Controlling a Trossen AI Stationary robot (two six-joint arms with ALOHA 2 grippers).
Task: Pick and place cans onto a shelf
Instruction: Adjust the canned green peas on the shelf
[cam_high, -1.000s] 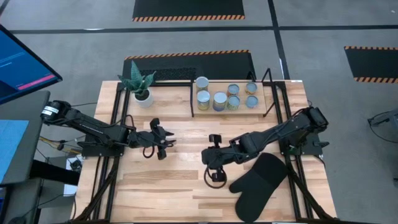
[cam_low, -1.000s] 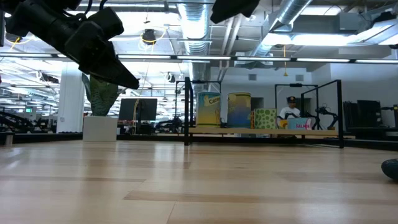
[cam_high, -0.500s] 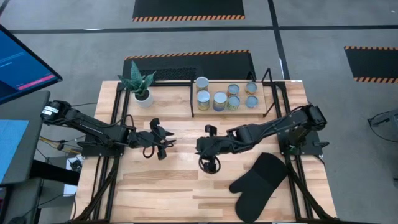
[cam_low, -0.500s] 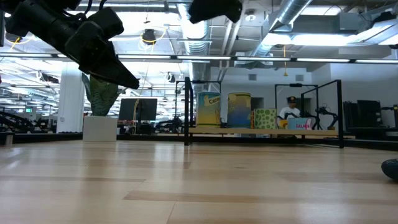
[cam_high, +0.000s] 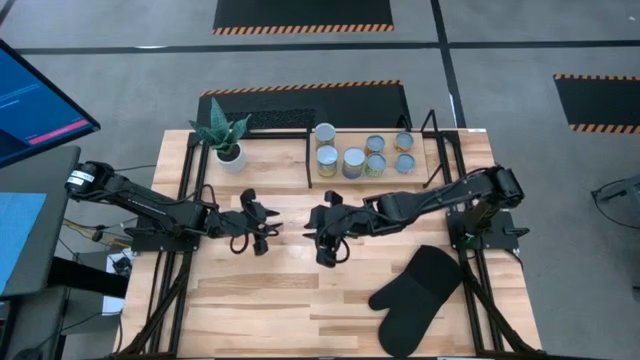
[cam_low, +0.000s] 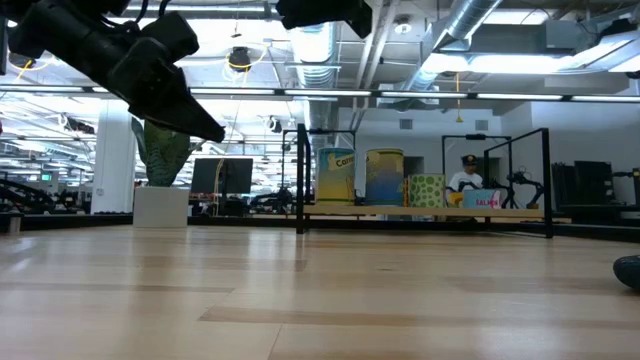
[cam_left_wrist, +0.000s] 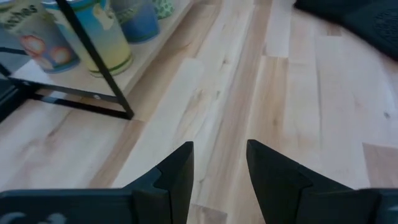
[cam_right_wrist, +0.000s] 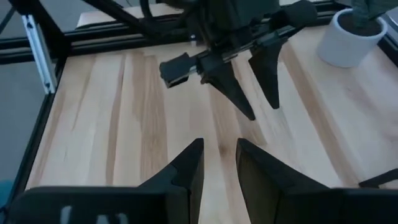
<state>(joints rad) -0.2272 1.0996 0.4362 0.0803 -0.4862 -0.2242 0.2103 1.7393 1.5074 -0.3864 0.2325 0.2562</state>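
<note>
Cans (cam_high: 360, 155) on shelf (cam_high: 432, 150); left gripper (cam_high: 268, 229) and right gripper (cam_high: 318, 228) over table centre, jaws spread, empty

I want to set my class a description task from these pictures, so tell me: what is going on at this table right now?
Two robot arms work at a wooden table, and neither holds anything. The cans stand together on the shelf at the far edge, beside a potted plant. The left tool and the right tool hang empty, jaws apart, facing each other above the bare middle of the table. A black oven mitt lies near the front right.
</note>
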